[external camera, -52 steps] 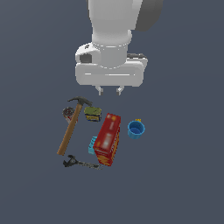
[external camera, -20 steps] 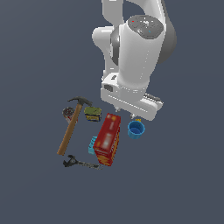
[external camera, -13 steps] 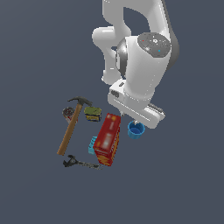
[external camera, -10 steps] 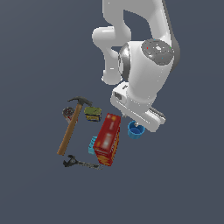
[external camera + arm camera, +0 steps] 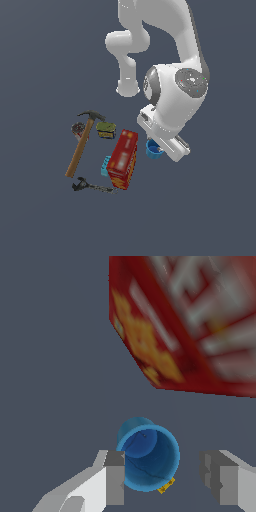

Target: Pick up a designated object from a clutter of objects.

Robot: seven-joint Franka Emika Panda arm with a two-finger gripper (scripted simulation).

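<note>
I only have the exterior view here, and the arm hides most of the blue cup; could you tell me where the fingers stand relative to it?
Observer: In the wrist view the blue cup sits between the two fingers, with the gripper open.
Operator: Are both fingers touching it?
Observer: One finger only overlaps the cup's rim in the view, without touching it; the other finger stands clear of it with a gap.
Operator: Is the cup upright?
Observer: Its open mouth faces the wrist camera, and its inside looks empty.
Operator: How close is the red box?
Observer: It lies beyond the cup with bare floor between them, outside the fingers' span.
</note>
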